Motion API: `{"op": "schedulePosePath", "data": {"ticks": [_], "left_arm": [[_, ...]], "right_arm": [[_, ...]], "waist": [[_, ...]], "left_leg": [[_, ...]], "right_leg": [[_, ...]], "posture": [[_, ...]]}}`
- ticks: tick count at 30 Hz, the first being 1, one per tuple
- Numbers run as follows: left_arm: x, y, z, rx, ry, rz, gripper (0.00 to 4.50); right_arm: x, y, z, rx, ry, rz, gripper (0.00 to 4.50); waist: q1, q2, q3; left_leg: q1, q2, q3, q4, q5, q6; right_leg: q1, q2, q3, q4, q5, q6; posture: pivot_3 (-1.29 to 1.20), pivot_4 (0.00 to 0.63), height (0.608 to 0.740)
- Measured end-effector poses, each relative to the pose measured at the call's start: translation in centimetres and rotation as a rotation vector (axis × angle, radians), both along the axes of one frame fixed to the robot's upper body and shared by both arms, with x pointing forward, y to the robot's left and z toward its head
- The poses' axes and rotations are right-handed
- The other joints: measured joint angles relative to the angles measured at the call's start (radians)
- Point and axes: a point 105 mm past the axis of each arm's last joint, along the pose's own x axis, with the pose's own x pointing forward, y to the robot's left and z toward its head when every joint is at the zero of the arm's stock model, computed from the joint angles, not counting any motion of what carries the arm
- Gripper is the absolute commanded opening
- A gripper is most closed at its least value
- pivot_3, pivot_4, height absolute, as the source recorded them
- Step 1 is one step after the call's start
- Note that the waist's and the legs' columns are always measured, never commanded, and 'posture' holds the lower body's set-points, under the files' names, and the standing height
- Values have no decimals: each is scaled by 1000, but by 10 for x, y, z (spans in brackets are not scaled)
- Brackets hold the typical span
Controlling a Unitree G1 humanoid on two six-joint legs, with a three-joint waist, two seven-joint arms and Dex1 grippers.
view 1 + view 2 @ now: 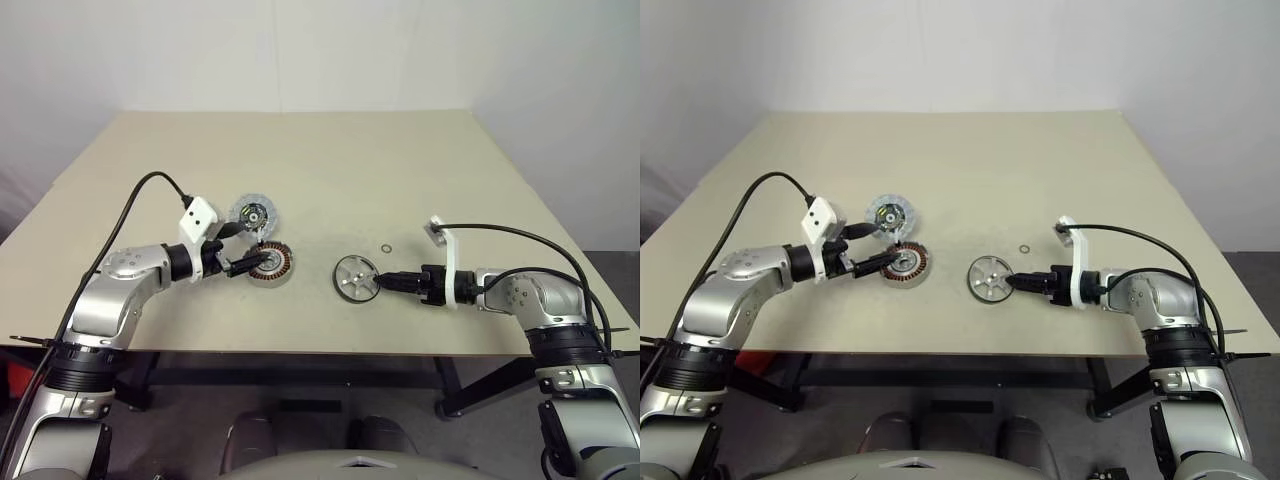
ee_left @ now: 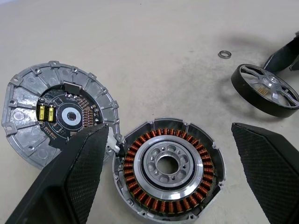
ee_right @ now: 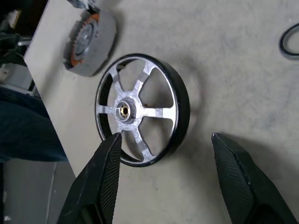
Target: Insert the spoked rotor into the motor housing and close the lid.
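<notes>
The spoked rotor (image 1: 356, 277), a dark rim with pale spokes, lies flat near the table's front edge. My right gripper (image 1: 379, 281) is at its right side, open, and the rotor's (image 3: 140, 109) near rim lies just ahead of the two fingertips (image 3: 112, 144). I cannot tell whether they touch it. The motor housing (image 1: 271, 265), ringed with copper coils, sits to the rotor's left. My left gripper (image 2: 169, 130) is open, its fingers either side of the housing (image 2: 168, 168) without closing on it. The lid (image 1: 252, 213) lies flat just behind the housing, its circuit side up.
A small metal ring (image 1: 386, 246) lies loose on the tan table (image 1: 300, 150), behind the rotor. The table's front edge runs close below both grippers. Cables trail from both wrists.
</notes>
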Motion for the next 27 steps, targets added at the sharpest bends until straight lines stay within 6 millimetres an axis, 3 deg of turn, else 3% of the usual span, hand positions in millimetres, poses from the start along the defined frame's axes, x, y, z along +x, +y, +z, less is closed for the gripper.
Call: {"op": "schedulePosePath", "data": {"ticks": [14, 27], "left_arm": [[-1, 2, 4, 18, -18, 2, 4465], [1, 5, 6, 24, -30, 24, 4465]], "right_arm": [[1, 9, -5, 58, 49, -29, 3449], [-2, 49, -4, 149, 131, 39, 3449]], "waist": [[-5, -4, -3], [-1, -4, -3]], "left_leg": [[6, 1, 0, -1, 1, -1], [6, 1, 0, -2, 1, -2]], "right_leg": [[4, 1, 0, 0, 0, 0], [4, 1, 0, 0, 0, 0]], "posture": [[0, 0, 740], [0, 0, 740]]}}
